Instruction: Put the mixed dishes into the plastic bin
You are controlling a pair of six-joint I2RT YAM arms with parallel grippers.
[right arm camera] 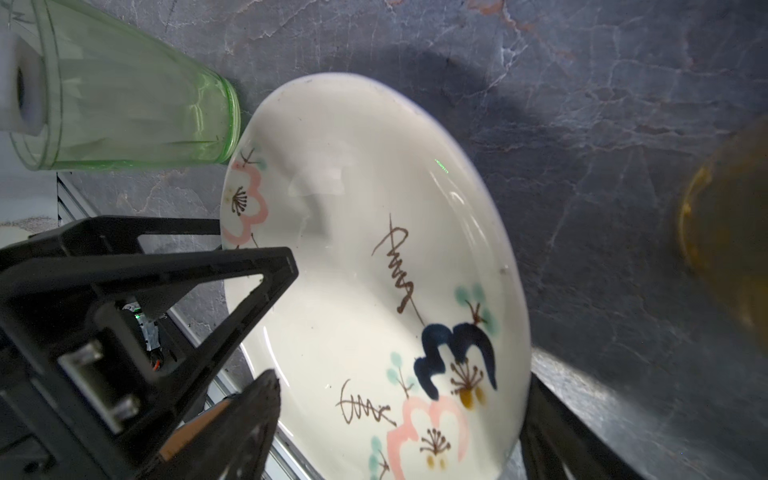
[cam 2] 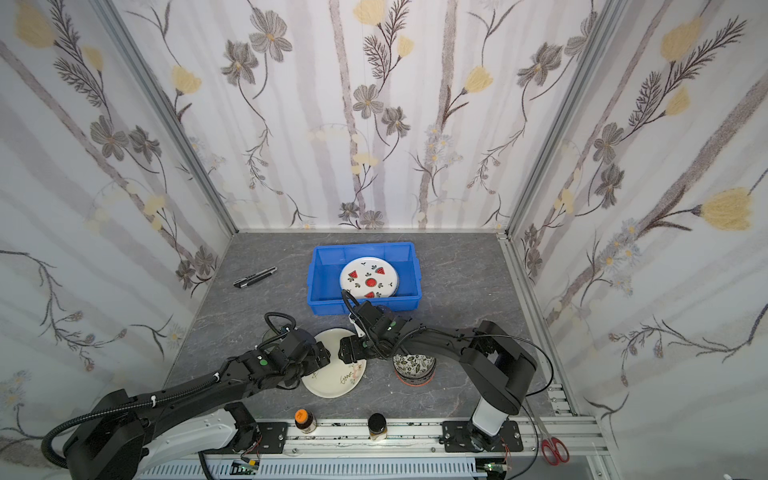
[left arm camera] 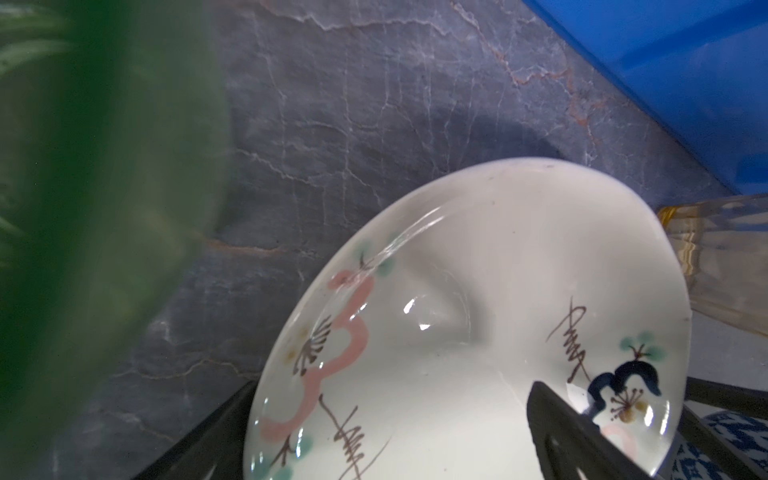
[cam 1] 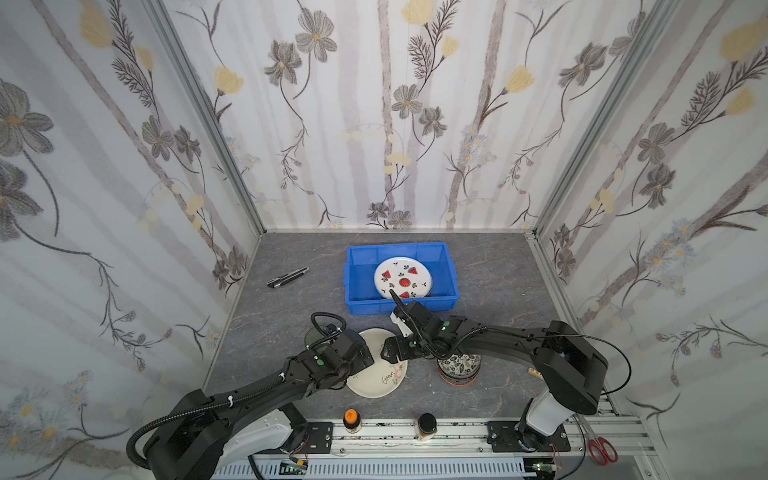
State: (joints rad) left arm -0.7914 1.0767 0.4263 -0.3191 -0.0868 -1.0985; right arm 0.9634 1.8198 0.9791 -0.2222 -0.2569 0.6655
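Note:
A cream flowered plate [cam 1: 376, 382] [cam 2: 334, 382] lies near the table's front, and both grippers are at it. My left gripper [cam 1: 371, 356] [left arm camera: 392, 399] is open at its left rim, with one finger [left arm camera: 557, 428] over the plate. From the right, my right gripper [cam 1: 385, 352] [right arm camera: 403, 386] stands open with the near rim between its fingers. A green tumbler [cam 1: 311, 334] [right arm camera: 124, 95] stands left of the plate, an amber tumbler [left arm camera: 715, 257] on the far side. Stacked bowls [cam 1: 459, 365] sit under the right arm. The blue plastic bin [cam 1: 357, 307] holds a watermelon plate [cam 1: 402, 277].
A black pen-like tool [cam 1: 287, 277] lies left of the bin. An orange-lidded jar [cam 1: 351, 419] and a black-lidded jar [cam 1: 427, 426] stand on the front rail, with red scissors [cam 1: 602, 451] at its right end. Flowered walls close in three sides.

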